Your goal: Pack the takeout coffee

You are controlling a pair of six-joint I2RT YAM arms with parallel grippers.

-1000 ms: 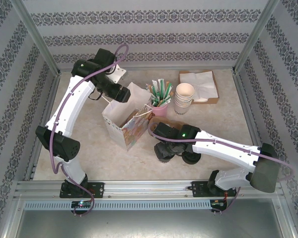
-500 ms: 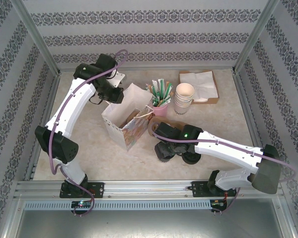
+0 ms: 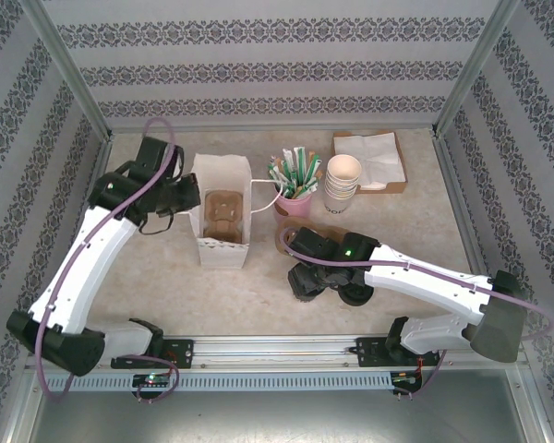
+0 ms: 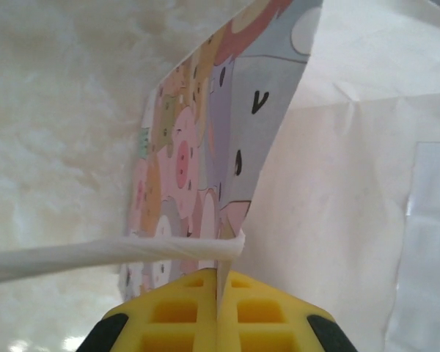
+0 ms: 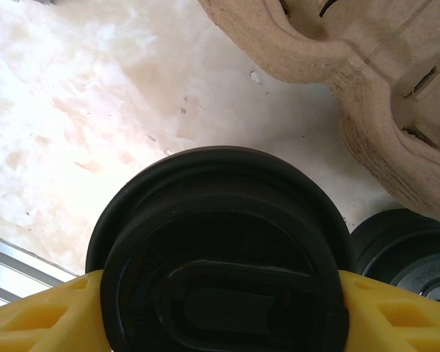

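While the left gripper (image 4: 220,297) was seen from its wrist, its yellow fingers (image 4: 180,315) were closed flat together on an edge of the paper bag (image 4: 337,191), the sheet pinched in the thin seam between them. Just beyond the fingertips a white handle strip (image 4: 95,253) ran off to the left from that edge. The bag's printed face rose ahead of the fingers, with plain white paper to the right of it.

The right gripper (image 5: 220,312) stood part open, its fingers (image 5: 37,319) set against either side of the black lid of the takeout coffee (image 5: 220,235); the cup below the lid was hidden. Ahead of those fingers and to the right lay a moulded pulp tray (image 5: 367,66) on the pale table (image 5: 81,110). Another black lid (image 5: 411,253) sat just right of the held one.
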